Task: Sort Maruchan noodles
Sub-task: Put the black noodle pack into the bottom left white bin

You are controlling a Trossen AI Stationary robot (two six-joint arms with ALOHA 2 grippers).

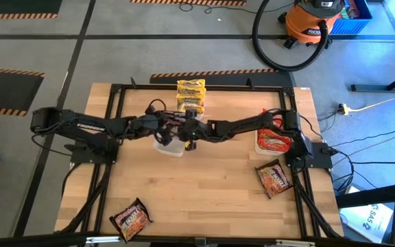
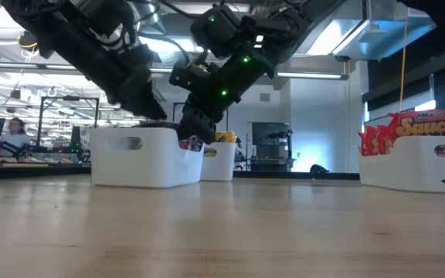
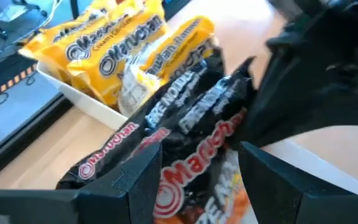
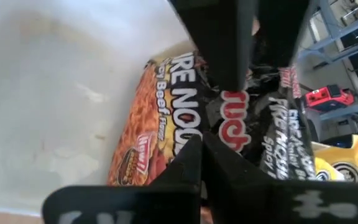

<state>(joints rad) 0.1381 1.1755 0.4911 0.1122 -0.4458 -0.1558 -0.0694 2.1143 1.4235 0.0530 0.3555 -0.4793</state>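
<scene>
Maruchan noodles scattered across the high view: yellow packets point(image 1: 190, 94) in a tray at upper centre, red-orange packets point(image 1: 273, 141) in a tray at centre right, one dark packet point(image 1: 273, 178) loose at lower right of the table point(image 1: 211, 192), another point(image 1: 130, 218) at lower left. Left gripper point(image 1: 173, 132) and right gripper point(image 1: 190, 137) crowded together over the middle white tray point(image 1: 172, 147), fingers and tray contents mostly hidden beneath the arms.

Low view: both arms bunched above a white tray point(image 2: 145, 157) left of centre, only a sliver of packet visible at its rim; red packets point(image 2: 419, 127) standing in a tray cut off at right edge.

Left wrist view: fingers point(image 3: 142, 180) apart, straddling a dark packet point(image 3: 191, 124); grip not clearly shown. Yellow packets point(image 3: 114, 46) at upper left.

Right wrist view: fingers point(image 4: 188, 165) pressed together, a dark packet point(image 4: 166, 130) behind them; cannot tell whether pinched. Packet's lower part blocked by the gripper.
</scene>
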